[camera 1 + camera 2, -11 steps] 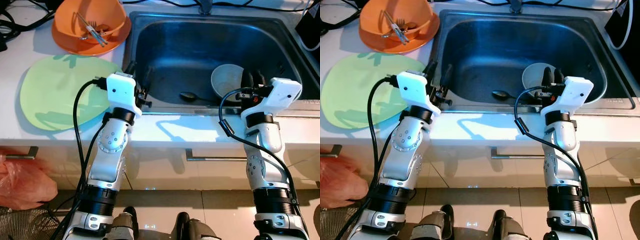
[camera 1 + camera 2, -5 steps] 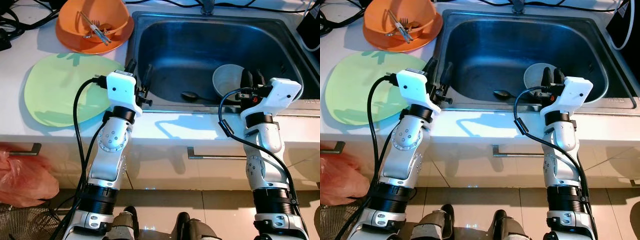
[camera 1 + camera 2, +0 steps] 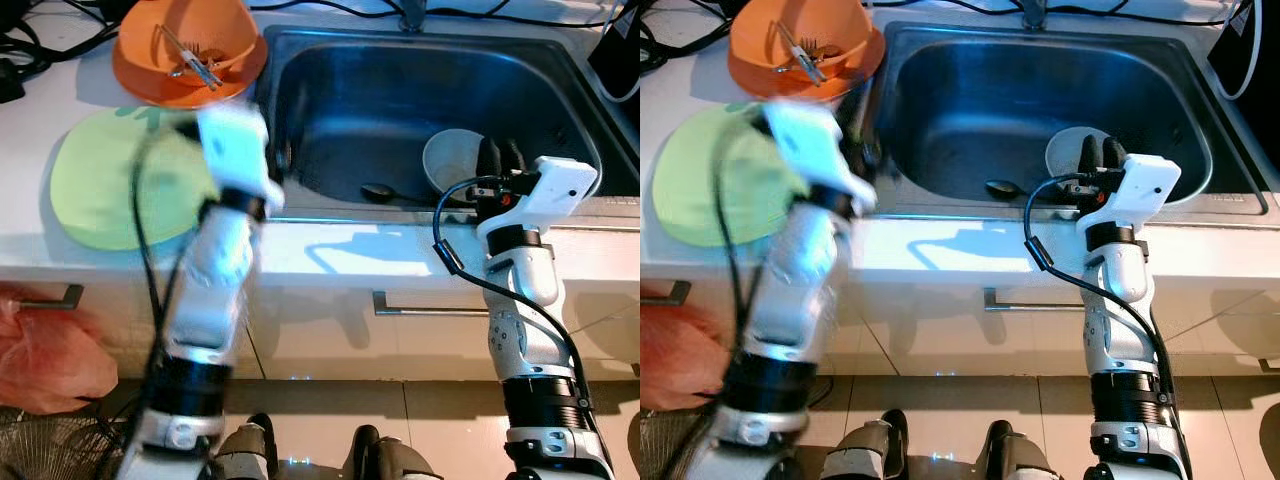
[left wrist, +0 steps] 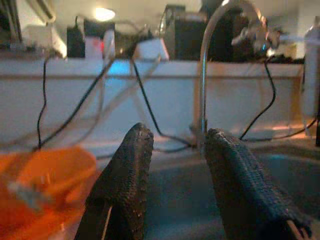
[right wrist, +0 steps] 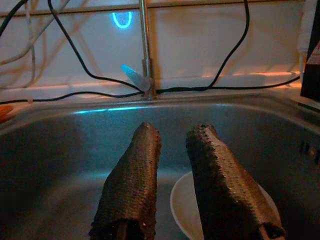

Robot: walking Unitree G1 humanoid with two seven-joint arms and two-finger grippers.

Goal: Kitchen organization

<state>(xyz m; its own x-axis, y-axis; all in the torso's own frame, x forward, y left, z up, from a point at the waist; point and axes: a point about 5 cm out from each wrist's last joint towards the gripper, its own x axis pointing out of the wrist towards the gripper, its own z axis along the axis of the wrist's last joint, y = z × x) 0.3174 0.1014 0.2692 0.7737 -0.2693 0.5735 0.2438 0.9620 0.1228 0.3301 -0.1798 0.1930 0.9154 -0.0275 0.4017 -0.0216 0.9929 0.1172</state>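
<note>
Both pincers [image 4: 172, 165] [image 5: 170, 165] above sink [image 3: 330, 90]

head views overhead, sink [image 3: 420, 90] shared

1. My left arm is raised in front of me and smeared with motion blur, forearm upright, wrist at the top.
2. My left claw [image 4: 175, 185] has its two black fingers parted with a clear gap, nothing between them.
3. My right arm stands upright, sharp in view, wrist bent forward.
4. My right claw [image 5: 172, 170] points ahead, fingers slightly apart and holding nothing.
</note>
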